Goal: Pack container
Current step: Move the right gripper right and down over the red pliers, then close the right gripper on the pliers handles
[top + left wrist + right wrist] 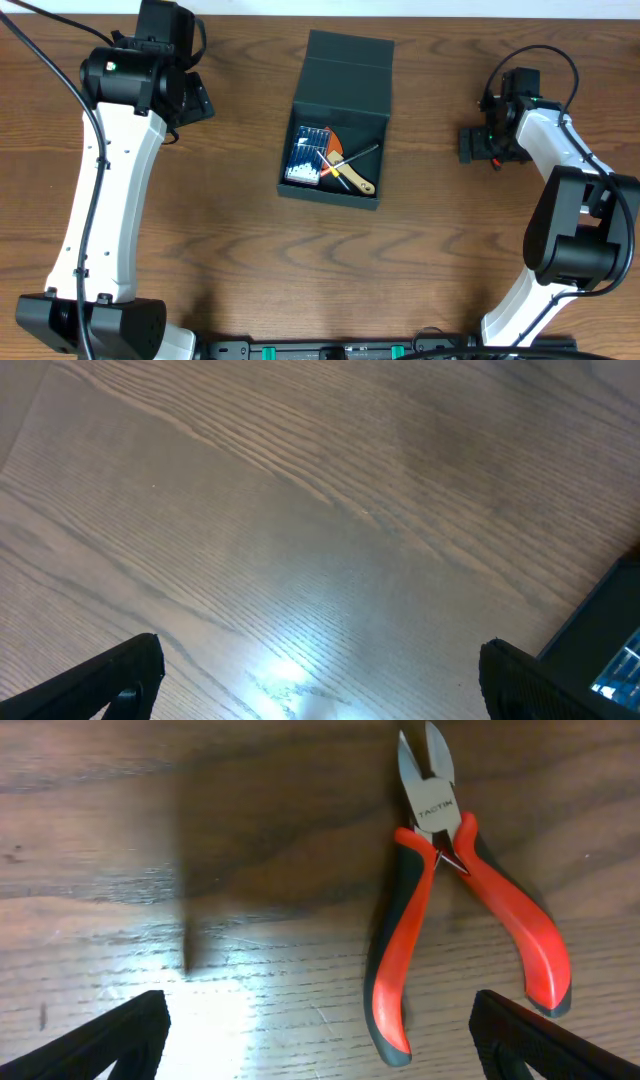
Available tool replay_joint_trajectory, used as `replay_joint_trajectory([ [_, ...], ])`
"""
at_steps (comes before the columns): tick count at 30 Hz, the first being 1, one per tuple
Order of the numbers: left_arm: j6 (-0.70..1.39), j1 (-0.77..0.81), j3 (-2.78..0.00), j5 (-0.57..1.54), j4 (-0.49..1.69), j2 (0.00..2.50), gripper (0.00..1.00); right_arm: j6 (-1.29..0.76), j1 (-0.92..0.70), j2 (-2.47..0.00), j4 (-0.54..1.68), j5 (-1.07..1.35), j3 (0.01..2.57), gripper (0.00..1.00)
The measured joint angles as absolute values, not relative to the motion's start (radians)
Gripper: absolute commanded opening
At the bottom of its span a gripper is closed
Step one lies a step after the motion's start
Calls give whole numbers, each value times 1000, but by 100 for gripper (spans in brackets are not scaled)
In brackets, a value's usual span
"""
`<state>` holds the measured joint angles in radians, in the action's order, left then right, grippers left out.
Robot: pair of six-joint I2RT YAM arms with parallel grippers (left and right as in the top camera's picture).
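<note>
Overhead view: left gripper [193, 98] hangs spread, far left. Container [348, 55] sits open at centre, tools inside. Right gripper [473, 145], spread, hovers over red-handled pliers [435, 815]. Likely next: descend, pinch them, carry leftward.

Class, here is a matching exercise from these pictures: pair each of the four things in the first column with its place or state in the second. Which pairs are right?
1. dark teal-black rectangular cardboard box
2. small blue case of silver bits
3. red-and-black cutting pliers
4. left gripper

A. lying flat on the wooden table
B. open, over bare wood
C. lid flap open
D. inside the box

Pairs: 1-C, 2-D, 3-A, 4-B
</note>
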<state>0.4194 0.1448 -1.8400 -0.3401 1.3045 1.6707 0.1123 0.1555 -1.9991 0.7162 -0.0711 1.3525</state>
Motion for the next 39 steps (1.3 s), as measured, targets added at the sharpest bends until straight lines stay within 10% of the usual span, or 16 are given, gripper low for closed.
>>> replay_joint_trajectory([
  [15,419,145,-1840,-340,1304,1671,99,94,174,-2055,714,-23,1375,96],
  [39,419,145,-1840,-340,1304,1671,99,79,174,-2061,733,9,1379,61],
])
